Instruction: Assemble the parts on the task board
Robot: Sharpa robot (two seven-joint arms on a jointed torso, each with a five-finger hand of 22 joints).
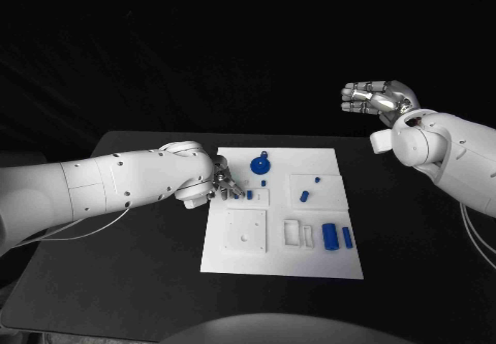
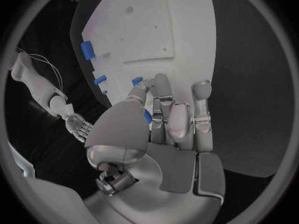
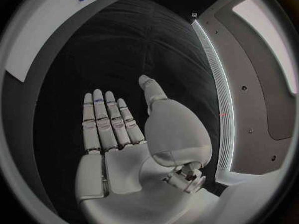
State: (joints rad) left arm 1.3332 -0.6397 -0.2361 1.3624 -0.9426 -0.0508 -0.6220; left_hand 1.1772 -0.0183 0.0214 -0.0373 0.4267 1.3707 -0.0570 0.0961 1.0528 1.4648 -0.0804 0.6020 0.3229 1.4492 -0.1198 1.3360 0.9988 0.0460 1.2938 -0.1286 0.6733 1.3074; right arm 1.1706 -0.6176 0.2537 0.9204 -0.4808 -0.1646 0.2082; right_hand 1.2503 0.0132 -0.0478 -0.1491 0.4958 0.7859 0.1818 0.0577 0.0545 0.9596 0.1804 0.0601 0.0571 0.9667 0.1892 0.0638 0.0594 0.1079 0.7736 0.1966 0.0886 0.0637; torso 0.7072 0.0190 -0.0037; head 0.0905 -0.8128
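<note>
On the black table [image 1: 124, 287] lies the white task board [image 1: 284, 261], set square before the robot. At the board's left edge, the left hand [image 1: 219, 188] is held low over the plate, fingers curled down together. From the left wrist view, its fingertips [image 2: 163, 84] hover above the board's surface with a small blue part [image 2: 147, 116] showing between thumb and fingers; whether that piece is actually pinched or merely beneath the fingers I cannot tell.

Well apart from the board, above the table's far right corner, the right hand [image 1: 379, 99] is raised in the air. The right wrist view shows its palm flat, fingers [image 3: 102, 122] straight and side by side, thumb spread away: released, holding nothing.

Parts on the board: a round blue disc with a small tab [image 1: 261, 165] near the far edge; a small blue peg [image 1: 304, 195] right of centre, with two tinier blue pieces [image 1: 316, 180] close by; two blue cylinders [image 1: 331, 236] lying side by side near the right edge. A square white plate with holes [image 1: 246, 231] sits at the near left, and white rectangular frames [image 1: 292, 232] lie between it and the cylinders.
</note>
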